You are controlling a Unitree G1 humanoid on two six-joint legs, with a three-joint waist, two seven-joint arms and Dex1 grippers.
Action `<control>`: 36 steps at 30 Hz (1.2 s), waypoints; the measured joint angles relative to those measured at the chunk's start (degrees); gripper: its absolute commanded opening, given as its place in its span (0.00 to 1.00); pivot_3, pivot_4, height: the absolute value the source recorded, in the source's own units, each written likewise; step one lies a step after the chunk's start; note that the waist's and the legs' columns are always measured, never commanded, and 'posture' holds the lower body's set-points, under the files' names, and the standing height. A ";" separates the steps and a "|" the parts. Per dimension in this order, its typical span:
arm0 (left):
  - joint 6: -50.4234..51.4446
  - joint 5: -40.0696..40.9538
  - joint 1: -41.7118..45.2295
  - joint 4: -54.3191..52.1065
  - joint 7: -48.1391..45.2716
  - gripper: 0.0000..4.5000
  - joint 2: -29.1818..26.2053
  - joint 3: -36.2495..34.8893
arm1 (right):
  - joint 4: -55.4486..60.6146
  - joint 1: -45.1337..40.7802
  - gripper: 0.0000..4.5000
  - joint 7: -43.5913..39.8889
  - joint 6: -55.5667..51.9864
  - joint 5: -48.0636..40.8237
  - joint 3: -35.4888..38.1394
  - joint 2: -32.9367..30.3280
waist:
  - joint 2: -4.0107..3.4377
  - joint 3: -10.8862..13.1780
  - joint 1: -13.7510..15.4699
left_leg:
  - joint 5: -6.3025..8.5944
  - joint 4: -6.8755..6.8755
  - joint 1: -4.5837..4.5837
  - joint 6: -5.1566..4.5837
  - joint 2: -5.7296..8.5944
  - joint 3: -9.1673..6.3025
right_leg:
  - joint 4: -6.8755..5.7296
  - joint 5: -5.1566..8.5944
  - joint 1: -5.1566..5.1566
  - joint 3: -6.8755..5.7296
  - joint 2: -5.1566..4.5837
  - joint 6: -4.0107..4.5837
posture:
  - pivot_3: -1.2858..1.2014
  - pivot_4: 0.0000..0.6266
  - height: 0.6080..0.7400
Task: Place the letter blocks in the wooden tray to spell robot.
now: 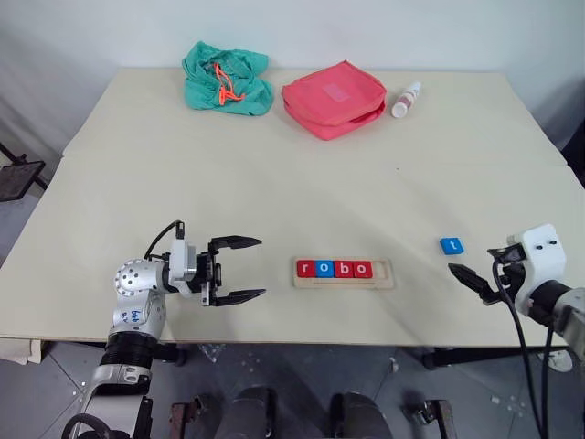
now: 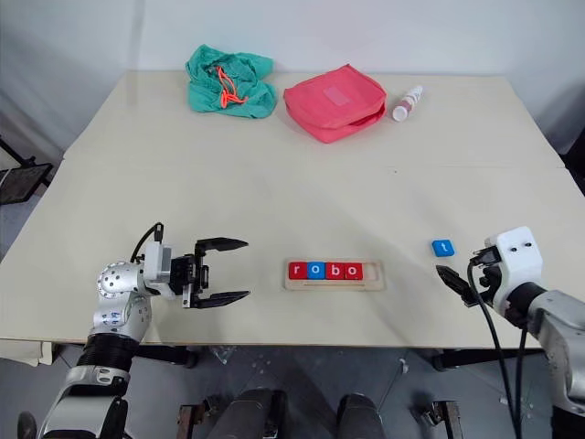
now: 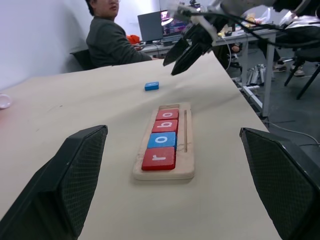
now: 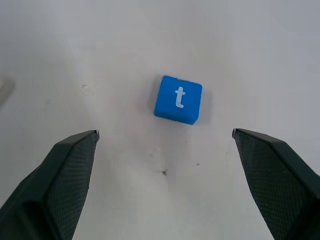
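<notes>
Lying on bare table (image 1: 274, 174) beyond tray (image 1: 344, 282): blue t block (image 1: 452, 245).

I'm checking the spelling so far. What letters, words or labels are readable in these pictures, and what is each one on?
"r", "o", "b", "o": white letters on the red, blue, red, red square tiles seated in the pale wooden tray.
"t": on the loose blue square tile lying on the beige table.
Small white bottle: label too small to read.

- The left gripper (image 1: 239, 269) points toward 3 o'clock, level above the table, jaws spread wide and empty.
- The right gripper (image 1: 464, 274) points toward 10 o'clock, tilted downward, fingers parted, holding nothing.
</notes>
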State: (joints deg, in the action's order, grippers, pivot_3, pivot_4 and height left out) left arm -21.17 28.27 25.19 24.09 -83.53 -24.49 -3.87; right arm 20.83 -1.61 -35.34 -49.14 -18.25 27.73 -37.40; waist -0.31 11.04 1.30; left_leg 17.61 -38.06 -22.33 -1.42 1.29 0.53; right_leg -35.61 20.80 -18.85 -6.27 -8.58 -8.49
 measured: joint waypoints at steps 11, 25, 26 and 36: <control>0.83 0.02 -0.80 -0.86 0.03 1.00 -0.18 0.00 | -13.50 -10.50 0.99 4.63 4.13 0.33 -5.15 0.77 | 0.00 0.00 -0.03 | 0.00 0.01 0.00 -0.01 0.00 -0.04 | -0.01 0.00 0.00 -0.02 0.00 0.00 | 0.52 0.24 1.00; 1.19 0.04 -3.42 -3.16 1.45 1.00 -1.09 -0.13 | -21.22 -12.74 0.55 5.87 9.54 1.18 -8.38 1.04 | 0.00 0.00 0.00 | 0.00 0.00 0.00 -0.01 0.00 -0.01 | -0.01 0.00 0.01 -0.01 0.00 0.00 | 0.52 0.24 1.00; 1.19 0.04 -3.48 -3.16 1.45 1.00 -1.09 -0.14 | -21.20 -12.73 0.47 6.06 9.60 1.13 -8.38 1.17 | 0.00 0.00 0.01 | 0.00 0.00 0.00 -0.01 0.00 -0.01 | -0.01 0.00 0.01 -0.02 0.00 0.00 | 0.52 0.24 1.00; 1.09 0.07 -3.40 -3.07 1.26 1.00 -1.07 -0.12 | -7.37 -7.80 0.32 14.08 3.69 -2.86 -3.04 6.73 | -0.01 0.00 -0.04 | 0.00 0.01 -0.01 -0.01 -0.01 -0.01 | -0.02 0.00 -0.02 0.00 0.00 0.00 | 0.52 0.24 1.00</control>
State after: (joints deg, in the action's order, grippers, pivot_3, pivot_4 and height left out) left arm -20.07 28.35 21.78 21.02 -82.27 -25.56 -3.99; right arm 13.46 -9.40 -21.27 -45.45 -21.11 24.69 -30.68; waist -0.31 11.04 1.27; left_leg 17.60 -38.04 -22.33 -1.43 1.28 0.52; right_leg -35.63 20.80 -18.86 -6.27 -8.58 -8.49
